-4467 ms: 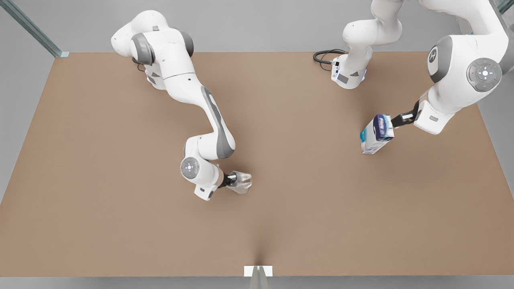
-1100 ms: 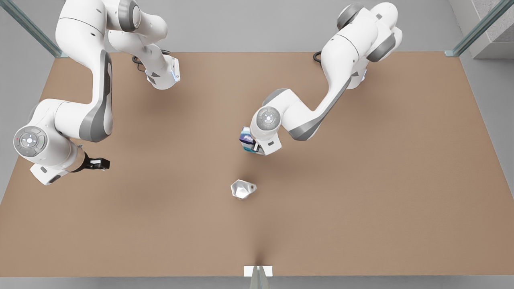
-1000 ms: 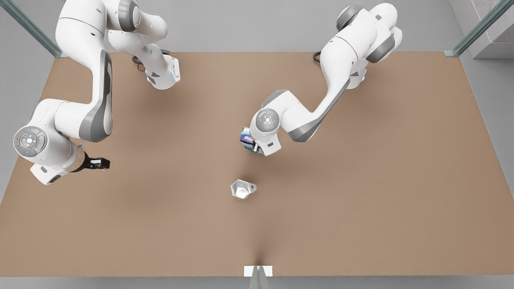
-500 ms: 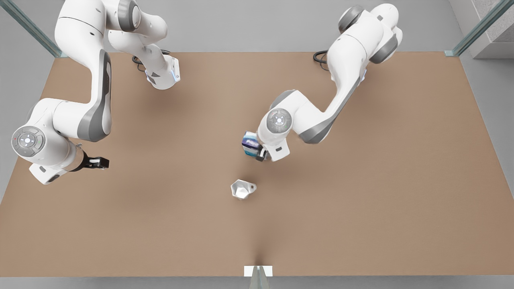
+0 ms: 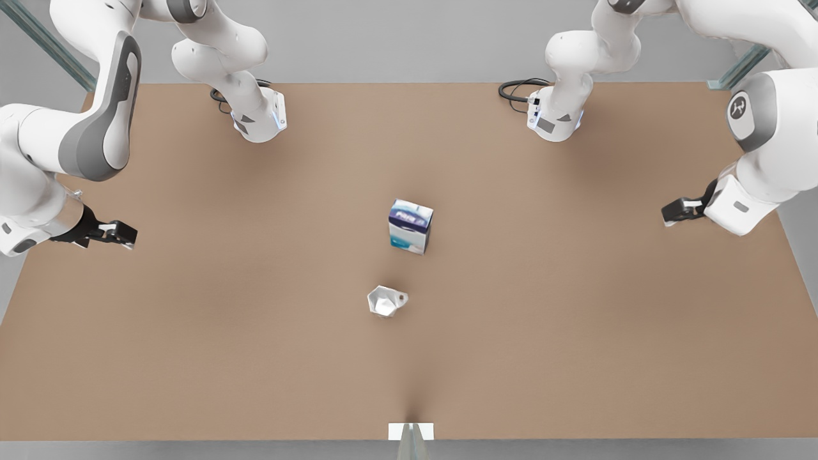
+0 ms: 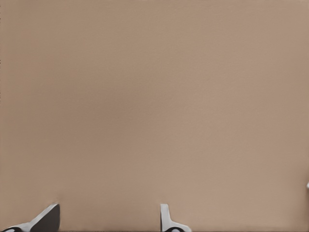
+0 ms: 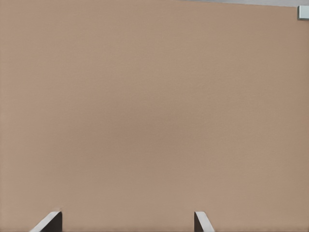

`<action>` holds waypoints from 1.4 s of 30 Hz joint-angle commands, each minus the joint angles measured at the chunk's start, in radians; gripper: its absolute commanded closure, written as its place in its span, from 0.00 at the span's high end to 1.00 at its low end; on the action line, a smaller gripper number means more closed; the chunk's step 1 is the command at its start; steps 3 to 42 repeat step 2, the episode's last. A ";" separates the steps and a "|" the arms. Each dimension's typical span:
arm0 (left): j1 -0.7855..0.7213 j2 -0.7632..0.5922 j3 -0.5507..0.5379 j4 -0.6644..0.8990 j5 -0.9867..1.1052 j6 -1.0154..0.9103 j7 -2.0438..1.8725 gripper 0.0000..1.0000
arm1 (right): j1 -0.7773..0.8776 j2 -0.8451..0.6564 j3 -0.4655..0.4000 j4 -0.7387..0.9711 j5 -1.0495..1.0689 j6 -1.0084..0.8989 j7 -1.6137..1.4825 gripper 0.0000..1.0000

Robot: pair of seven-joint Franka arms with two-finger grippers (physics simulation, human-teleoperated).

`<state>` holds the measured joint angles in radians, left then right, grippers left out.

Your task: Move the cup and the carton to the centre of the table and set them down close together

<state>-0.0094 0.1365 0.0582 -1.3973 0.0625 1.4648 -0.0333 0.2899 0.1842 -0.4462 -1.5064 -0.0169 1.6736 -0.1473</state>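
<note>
Carton (image 5: 409, 225) upright, cup (image 5: 385, 301) handle toward front view's right — left gripper (image 6: 106, 216), right gripper (image 7: 125, 220) spread.

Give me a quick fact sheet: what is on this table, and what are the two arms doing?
Table: plain light-brown top
Carton: upright near the centre, nothing holding it
Cup: standing close to the carton, a small gap between them
Left gripper: open, over bare table
Right gripper: open, over bare table
Arms: one at each side edge in the front view, far from both items, waiting
</note>
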 commanded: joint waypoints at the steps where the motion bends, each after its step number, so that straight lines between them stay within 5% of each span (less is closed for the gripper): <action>1: 0.045 -0.001 -0.035 -0.002 -0.016 -0.003 0.001 1.00 | 0.000 0.001 0.000 0.000 0.000 0.000 0.000 1.00; 42: 0.049 0.009 -0.046 0.004 -0.013 0.003 0.000 1.00 | 0.002 0.001 0.000 0.002 0.000 0.000 0.000 1.00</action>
